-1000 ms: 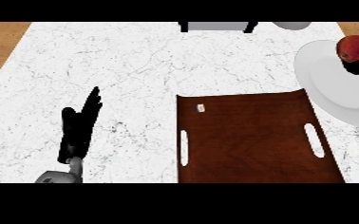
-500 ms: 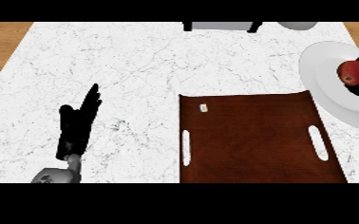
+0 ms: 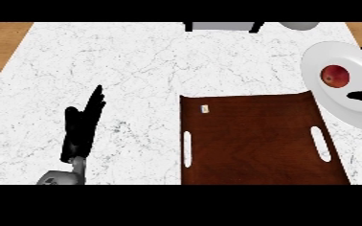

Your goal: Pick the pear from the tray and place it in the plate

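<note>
The pear (image 3: pixel 335 75), red and round, lies on the white plate (image 3: pixel 322 57) at the right edge of the head view. Just below it a small black part of my right hand (image 3: pixel 354 95) pokes in from the right edge, apart from the pear. The brown tray (image 3: pixel 254 143) with two white slot handles sits on the counter at the lower right and holds only a tiny white tag (image 3: pixel 204 108). My left hand (image 3: pixel 81 129) rests open at the lower left, fingers straight and pointing up, far from the tray.
The white marble counter (image 3: pixel 141 67) fills most of the view. A grey object (image 3: pixel 219 26) and a pale bowl (image 3: pixel 297 25) stand at the far edge. Wooden floor (image 3: pixel 13 36) shows past the counter's left corner.
The pear has come down and left onto the middle of the plate. The dark hand that covered it has drawn back toward the right edge. My left hand has stayed put.
</note>
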`<action>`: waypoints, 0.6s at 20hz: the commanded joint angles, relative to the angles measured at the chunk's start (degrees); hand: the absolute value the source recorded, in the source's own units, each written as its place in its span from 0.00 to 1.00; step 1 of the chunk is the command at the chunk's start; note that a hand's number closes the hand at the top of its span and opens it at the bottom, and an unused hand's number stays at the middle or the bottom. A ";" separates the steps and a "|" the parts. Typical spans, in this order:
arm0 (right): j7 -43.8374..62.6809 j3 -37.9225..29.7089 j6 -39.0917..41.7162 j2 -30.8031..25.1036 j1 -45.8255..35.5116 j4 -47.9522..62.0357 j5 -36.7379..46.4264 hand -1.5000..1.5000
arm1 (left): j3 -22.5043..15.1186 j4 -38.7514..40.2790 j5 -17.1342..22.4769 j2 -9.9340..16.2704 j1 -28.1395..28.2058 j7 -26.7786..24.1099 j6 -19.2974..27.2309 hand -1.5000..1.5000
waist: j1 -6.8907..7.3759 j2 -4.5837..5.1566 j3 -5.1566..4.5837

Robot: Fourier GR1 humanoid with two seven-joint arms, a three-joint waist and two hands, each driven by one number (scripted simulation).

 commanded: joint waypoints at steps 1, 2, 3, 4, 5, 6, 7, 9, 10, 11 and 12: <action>-8.06 -6.87 3.28 -0.61 -1.85 -0.91 -7.54 0.00 | 1.00 0.88 0.11 -0.06 -0.74 0.45 0.48 0.50 | -0.89 -0.25 0.01; -10.85 -9.75 1.28 0.67 0.67 -0.42 -10.40 0.00 | 0.87 0.61 0.31 0.46 0.29 -1.02 -0.48 0.50 | -1.22 -0.27 0.07; -10.33 -12.54 2.76 0.62 -1.04 -0.27 -13.33 0.00 | 1.28 0.70 0.48 0.34 -0.20 0.34 0.00 0.50 | -1.31 -0.36 0.07; -10.58 -14.38 4.29 -0.15 -0.90 0.31 -15.23 0.00 | 3.59 1.75 1.91 2.10 -0.31 -0.70 -1.34 0.50 | -1.33 -0.31 0.00; -11.88 -16.26 6.51 -1.62 0.41 1.32 -17.10 0.00 | 0.27 -0.29 0.08 0.44 2.22 -0.60 -0.59 0.50 | -1.12 -0.39 0.06; -10.47 -17.08 7.70 -1.52 -0.92 1.40 -18.17 0.00 | 1.50 -0.52 1.06 1.33 1.51 -1.01 -1.53 0.50 | -0.98 -0.47 -0.05; -13.28 -18.37 8.85 -3.00 0.86 2.30 -19.23 0.00 | 0.99 1.20 -0.17 -0.47 -0.81 -0.30 0.52 0.50 | -1.03 0.02 0.06; -11.25 -19.00 13.81 -4.90 -0.13 3.68 -20.26 0.00 | 2.29 1.36 1.10 1.08 0.12 -1.81 -1.63 0.50 | -0.30 0.01 -0.02; -14.14 -19.68 12.74 -4.01 2.81 4.11 -20.89 0.00 | 2.74 1.13 1.38 1.03 -1.40 0.72 -1.34 0.50 | -0.49 0.01 0.01; -14.79 -20.15 15.78 -6.20 3.75 4.15 -21.52 0.00 | 3.97 2.32 2.40 1.99 -2.02 -0.45 -2.82 0.50 | -0.73 -0.03 -0.02; -15.71 -20.02 14.26 -4.98 4.46 4.89 -21.21 0.00 | 1.62 -0.41 0.86 0.80 1.27 -0.68 -1.82 0.50 | 0.21 0.12 0.06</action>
